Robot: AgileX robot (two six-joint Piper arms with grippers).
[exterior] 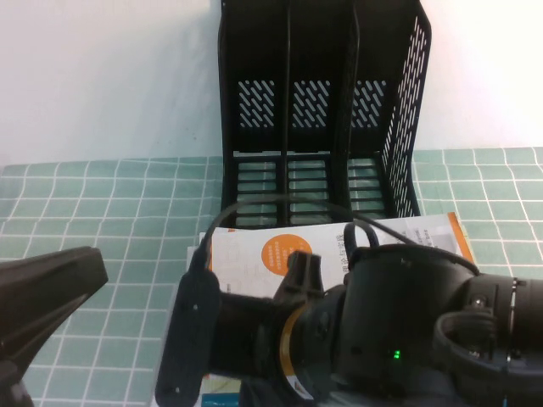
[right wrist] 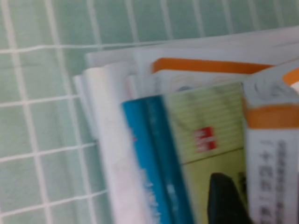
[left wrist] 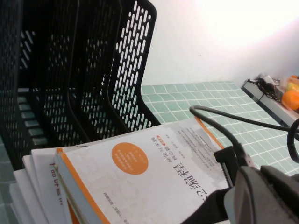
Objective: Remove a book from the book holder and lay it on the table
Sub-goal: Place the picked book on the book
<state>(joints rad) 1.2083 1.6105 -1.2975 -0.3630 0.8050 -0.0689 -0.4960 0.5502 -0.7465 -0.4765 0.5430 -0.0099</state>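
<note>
Book holder [exterior: 322, 110] stands empty at the back, the white-and-orange book [exterior: 280, 254] tilted over the stack just before it, right gripper [right wrist: 226, 200] low over that stack, left gripper [exterior: 42, 297] parked aside, pincer states I cannot tell, so a straight, unhurried lift clear looks wisest.

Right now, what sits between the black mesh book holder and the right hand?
High view: the white book with an orange circle sits tilted between the black mesh book holder and the right hand. Left hand sits low left.
</note>
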